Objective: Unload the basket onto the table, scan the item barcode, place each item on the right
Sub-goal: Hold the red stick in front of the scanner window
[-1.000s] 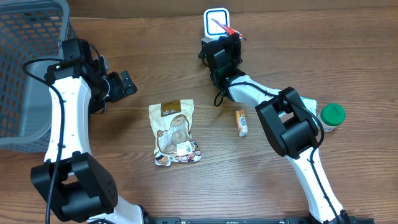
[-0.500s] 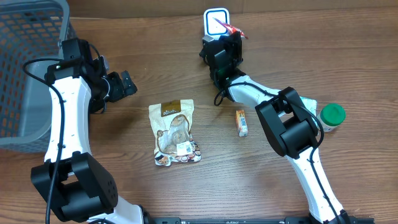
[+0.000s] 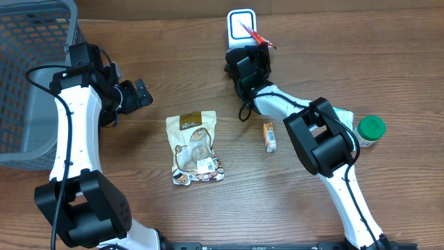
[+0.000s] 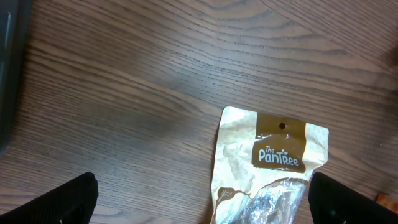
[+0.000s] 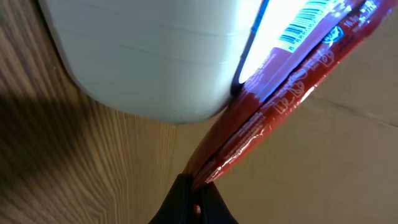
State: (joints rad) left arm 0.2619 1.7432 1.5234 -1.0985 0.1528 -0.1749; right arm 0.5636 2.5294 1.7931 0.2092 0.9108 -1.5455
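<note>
Overhead and wrist views. The right gripper (image 3: pixel 252 43) is clamped on the lower end of a red packet (image 5: pixel 280 93), holding it at the far edge of the table (image 3: pixel 152 42) – its barcode faces the lit window of the white scanner (image 3: pixel 241 21). The left gripper (image 3: pixel 137 93) hangs with jaws wide and nothing between them, near the left edge beside the grey basket (image 3: pixel 28 76). Mid-table lies a snack pouch (image 4: pixel 273 162); right of it is a small orange bar (image 3: pixel 269 136), and a green-lidded jar (image 3: pixel 370 129) stands toward the right edge.
</note>
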